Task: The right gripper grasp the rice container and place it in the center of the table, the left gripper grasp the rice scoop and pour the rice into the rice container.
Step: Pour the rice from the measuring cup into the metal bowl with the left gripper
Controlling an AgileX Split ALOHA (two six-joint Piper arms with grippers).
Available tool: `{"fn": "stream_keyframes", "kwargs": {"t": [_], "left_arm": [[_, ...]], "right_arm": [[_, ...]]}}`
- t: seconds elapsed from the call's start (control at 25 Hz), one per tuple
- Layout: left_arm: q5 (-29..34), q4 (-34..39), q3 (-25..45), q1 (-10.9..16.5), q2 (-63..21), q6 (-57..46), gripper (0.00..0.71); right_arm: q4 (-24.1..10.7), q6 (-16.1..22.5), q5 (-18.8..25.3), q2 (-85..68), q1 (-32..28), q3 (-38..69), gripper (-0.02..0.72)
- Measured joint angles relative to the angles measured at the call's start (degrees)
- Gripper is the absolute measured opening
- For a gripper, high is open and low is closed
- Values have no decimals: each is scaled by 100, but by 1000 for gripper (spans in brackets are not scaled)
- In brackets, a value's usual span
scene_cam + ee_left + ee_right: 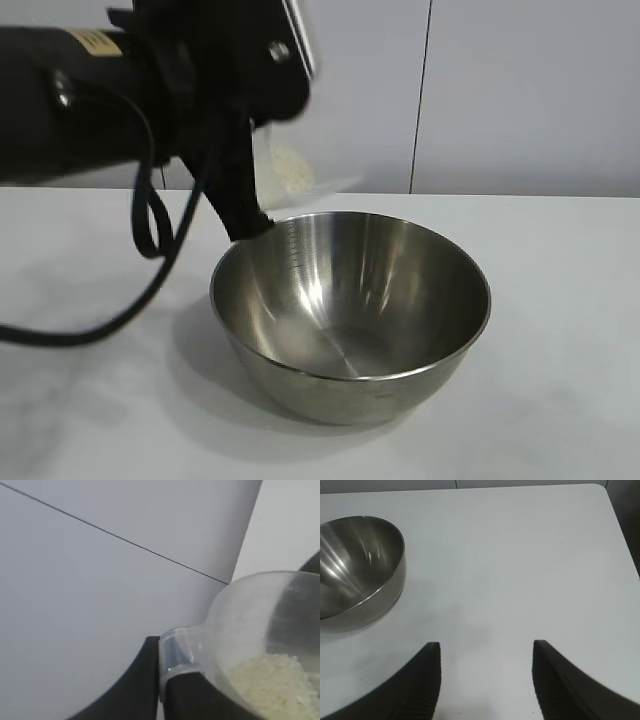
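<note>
Rice container [350,310] set mid-table, empty. My left gripper [162,695] pinches rice scoop [260,645] handle above container rim; rice [272,682] unpoured. Right gripper [485,680] spread, beside container.

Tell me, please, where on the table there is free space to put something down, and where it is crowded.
Bare table lies between the rice container and the open right gripper, out to the table's far corner. Crowded: the container's rim, where the left gripper holds the rice scoop with rice; a black cable hangs there.
</note>
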Motion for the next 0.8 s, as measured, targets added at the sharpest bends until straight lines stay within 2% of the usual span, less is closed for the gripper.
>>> {"fn": "stream_keyframes", "kwargs": {"t": [0.16, 0.28, 0.52, 0.8], "left_arm": [[-909, -138, -35, -156, 775, 1173, 2], [-1197, -175, -82, -162, 1173, 1946, 2], [-1559, -192, -115, -162, 1313, 3460, 2], [-1378, -197, -546, -162, 1313, 4831, 2]], "right_arm": [[0, 0, 0, 0, 0, 0, 380], [0, 0, 0, 0, 0, 0, 380], [0, 0, 0, 0, 0, 0, 380], [0, 0, 0, 0, 0, 0, 380]]}}
